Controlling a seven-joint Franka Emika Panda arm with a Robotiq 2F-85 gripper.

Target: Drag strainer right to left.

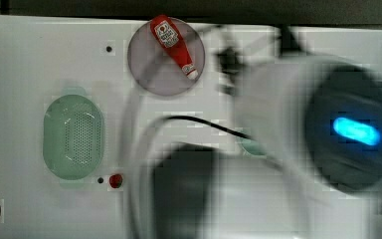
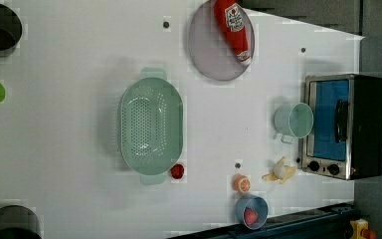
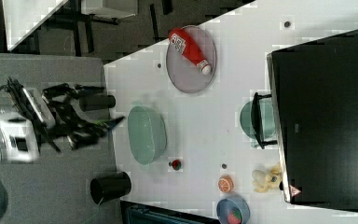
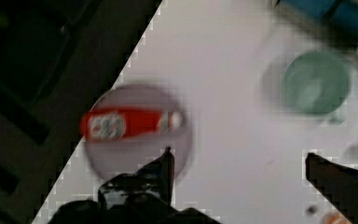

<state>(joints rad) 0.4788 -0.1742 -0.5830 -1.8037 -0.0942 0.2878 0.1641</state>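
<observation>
End effector point(image 4: 237, 161) is held high over the tabletop point(image 4: 223, 93), fingers spread wide, nothing gripped. Greyish plate point(image 3: 146, 134) is seen near its tips. Ketchup bottle point(image 4: 130, 124) label unreadable.

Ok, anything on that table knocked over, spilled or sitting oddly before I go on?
Nothing spilled or broken. One thing lies on its side: the ketchup bottle flat across the greyish plate; the pale-green mug beside the toaster oven stands upright, mouth showing in the left view. The strainer sits upright and empty.
</observation>
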